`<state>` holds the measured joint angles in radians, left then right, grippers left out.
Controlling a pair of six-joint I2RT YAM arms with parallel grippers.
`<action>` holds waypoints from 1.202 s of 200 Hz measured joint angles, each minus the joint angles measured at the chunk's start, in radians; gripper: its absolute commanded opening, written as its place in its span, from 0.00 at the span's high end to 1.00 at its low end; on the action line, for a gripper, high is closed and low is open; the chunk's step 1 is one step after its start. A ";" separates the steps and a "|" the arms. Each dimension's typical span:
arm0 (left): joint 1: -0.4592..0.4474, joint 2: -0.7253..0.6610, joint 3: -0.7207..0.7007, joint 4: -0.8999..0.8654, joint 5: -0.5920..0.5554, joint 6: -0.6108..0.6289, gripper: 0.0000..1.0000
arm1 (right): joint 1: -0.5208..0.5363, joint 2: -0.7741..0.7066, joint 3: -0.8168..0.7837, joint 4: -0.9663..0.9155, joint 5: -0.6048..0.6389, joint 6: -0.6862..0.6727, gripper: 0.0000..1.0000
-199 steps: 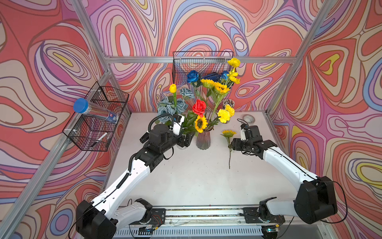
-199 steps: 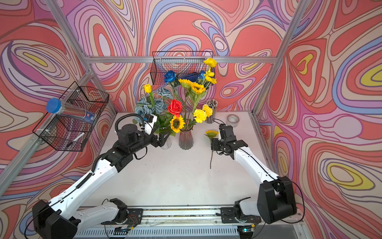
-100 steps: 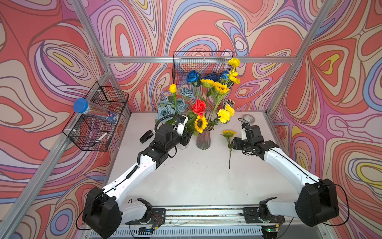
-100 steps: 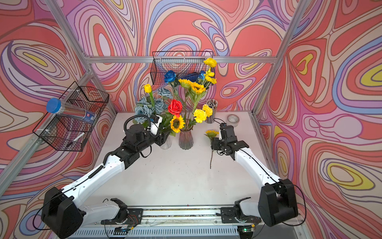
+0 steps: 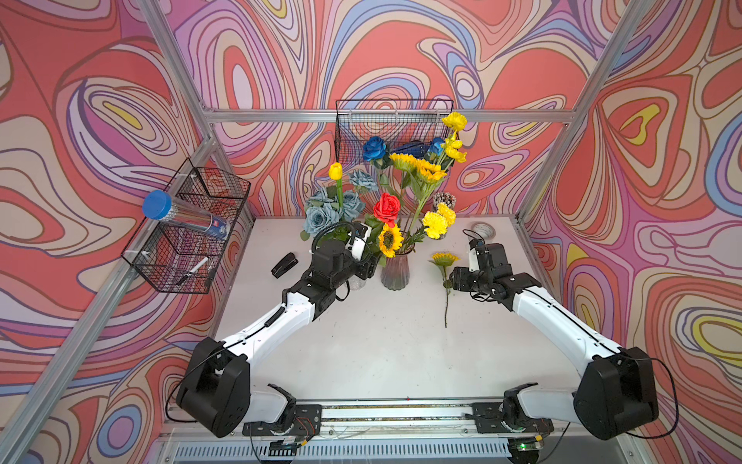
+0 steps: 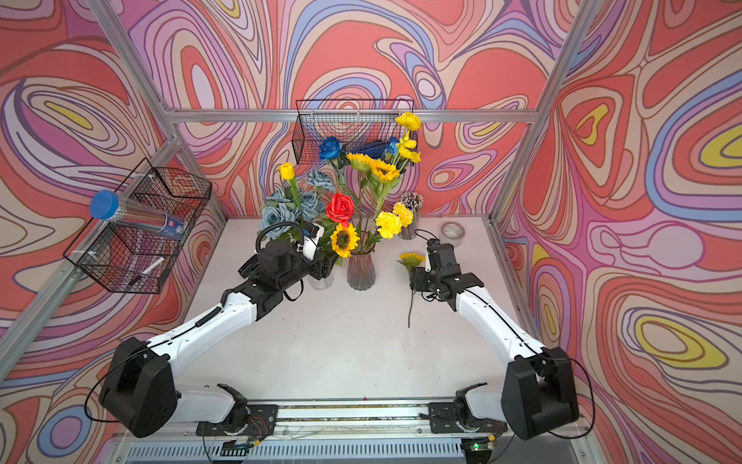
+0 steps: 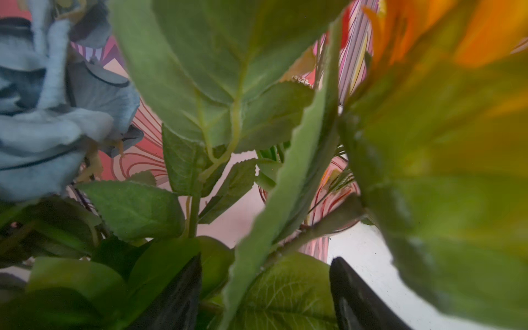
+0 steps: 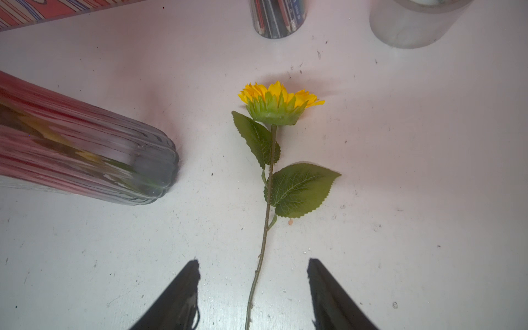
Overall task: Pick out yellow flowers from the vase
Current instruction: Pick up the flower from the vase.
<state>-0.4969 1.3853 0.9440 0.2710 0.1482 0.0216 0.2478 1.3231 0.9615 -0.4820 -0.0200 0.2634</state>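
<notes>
A ribbed glass vase [image 5: 394,273] holds yellow flowers: a sunflower [image 5: 390,240], pompoms [image 5: 435,224] and taller sunflowers [image 5: 417,168], along with a red rose and blue roses. My left gripper [image 5: 371,265] is pushed into the leaves just left of the vase. In the left wrist view it [image 7: 264,263] is open, with green leaves and a stem between its fingers [image 7: 351,291]. One sunflower [image 5: 443,260] lies flat on the table, right of the vase. My right gripper [image 8: 253,265] is open above its stem [image 8: 264,228], one finger on each side.
A second clear vase with dusty blue roses [image 5: 321,213] and a yellow tulip [image 5: 335,171] stands behind my left gripper. A black stapler [image 5: 284,264], a pencil cup [image 5: 444,199] and a tape roll [image 5: 484,230] sit on the table. Wire baskets [image 5: 188,229] [image 5: 393,124] hang on the walls.
My left arm has reached forward and to the right, deeper into the leaves beside the vase. The right arm and the lying sunflower have not moved.
</notes>
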 measured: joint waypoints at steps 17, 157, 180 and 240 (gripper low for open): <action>0.000 0.016 0.003 0.022 -0.015 0.005 0.25 | 0.000 0.000 -0.004 0.004 -0.003 0.000 0.36; 0.000 0.037 0.055 0.064 -0.027 0.012 0.78 | 0.000 0.000 -0.008 0.003 -0.022 0.000 0.36; 0.000 0.037 0.059 0.060 -0.020 0.013 0.80 | 0.000 0.000 -0.009 0.003 -0.022 0.000 0.36; 0.000 0.024 0.077 0.023 -0.014 0.025 0.96 | 0.000 0.000 -0.014 0.003 -0.023 0.000 0.36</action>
<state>-0.4965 1.4090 1.0214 0.2943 0.1345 0.0467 0.2481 1.3231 0.9478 -0.4789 -0.0425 0.2634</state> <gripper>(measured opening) 0.074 0.643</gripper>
